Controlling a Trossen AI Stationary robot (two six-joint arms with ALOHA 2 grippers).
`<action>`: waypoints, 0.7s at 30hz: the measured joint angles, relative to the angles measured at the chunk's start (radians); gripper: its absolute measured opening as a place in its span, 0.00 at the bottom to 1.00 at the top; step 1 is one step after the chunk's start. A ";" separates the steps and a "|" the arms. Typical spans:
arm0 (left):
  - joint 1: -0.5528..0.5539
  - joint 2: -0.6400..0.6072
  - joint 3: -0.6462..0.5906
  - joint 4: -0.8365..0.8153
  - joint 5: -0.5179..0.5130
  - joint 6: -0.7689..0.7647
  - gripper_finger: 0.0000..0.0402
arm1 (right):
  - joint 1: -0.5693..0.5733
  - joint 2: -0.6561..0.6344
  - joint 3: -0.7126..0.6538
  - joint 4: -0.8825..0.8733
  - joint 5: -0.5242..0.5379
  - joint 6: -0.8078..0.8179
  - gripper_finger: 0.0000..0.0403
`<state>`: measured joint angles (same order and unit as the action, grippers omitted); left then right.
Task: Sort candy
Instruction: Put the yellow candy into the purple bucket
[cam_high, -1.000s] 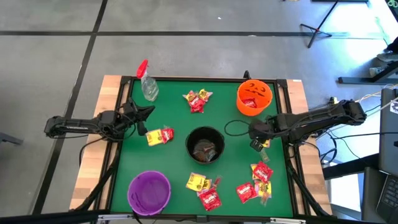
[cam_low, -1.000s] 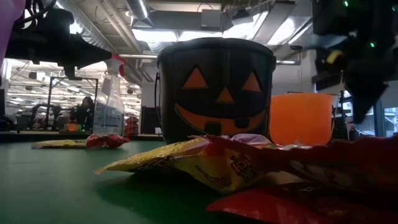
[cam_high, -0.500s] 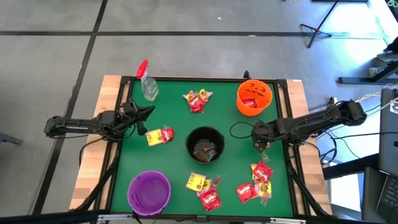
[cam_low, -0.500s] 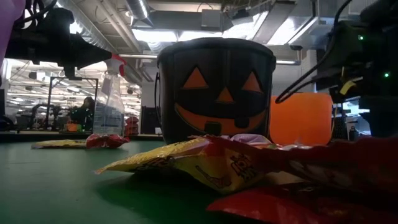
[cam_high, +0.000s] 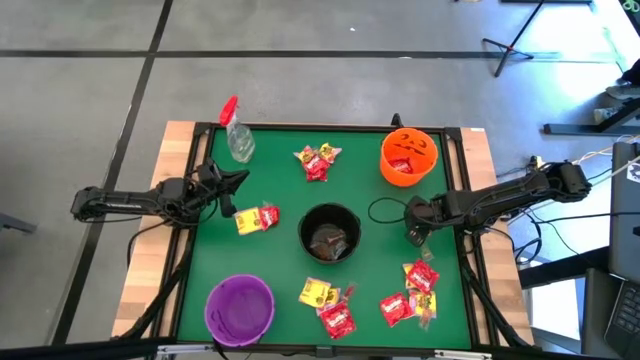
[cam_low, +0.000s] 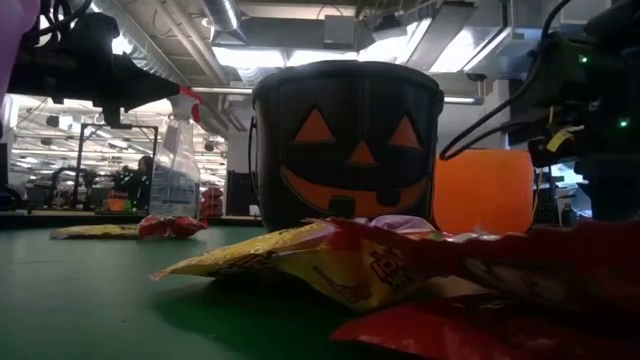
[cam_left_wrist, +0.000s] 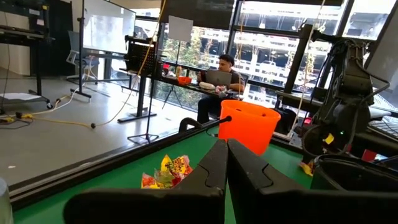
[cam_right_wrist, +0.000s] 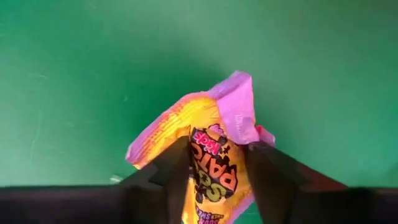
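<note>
Right pincer (cam_right_wrist: 216, 165) clamped on a yellow Sour Patch packet (cam_right_wrist: 208, 149), still on the green counter (cam_high: 270, 180) just right of the black pumpkin bucket (cam_high: 330, 233), likely for carrying to a bowl. Left pincer (cam_left_wrist: 226, 163) pressed shut, empty, waiting left of the bucket near another packet (cam_high: 256, 218).

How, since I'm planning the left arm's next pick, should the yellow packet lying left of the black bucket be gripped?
Probably from straight above. The yellow packet lies flat on the green mat, so it offers no raised side to catch. Bring the left end effector down over its end away from the red packet and pinch across the crinkled wrapper there.
</note>
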<state>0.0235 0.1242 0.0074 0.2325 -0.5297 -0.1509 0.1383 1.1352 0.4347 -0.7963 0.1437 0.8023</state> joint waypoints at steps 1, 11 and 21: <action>0.000 0.000 0.000 0.000 0.000 0.000 0.00 | 0.000 0.000 0.000 -0.003 0.008 -0.006 0.32; 0.000 0.000 0.000 0.000 0.000 0.003 0.00 | -0.001 0.004 0.025 -0.034 0.056 -0.036 0.11; 0.001 0.000 0.000 0.000 -0.001 0.003 0.00 | -0.001 0.001 0.172 -0.045 0.108 -0.115 0.14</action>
<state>0.0242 0.1242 0.0074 0.2325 -0.5304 -0.1474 0.1371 1.1363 0.6063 -0.8411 0.2516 0.6877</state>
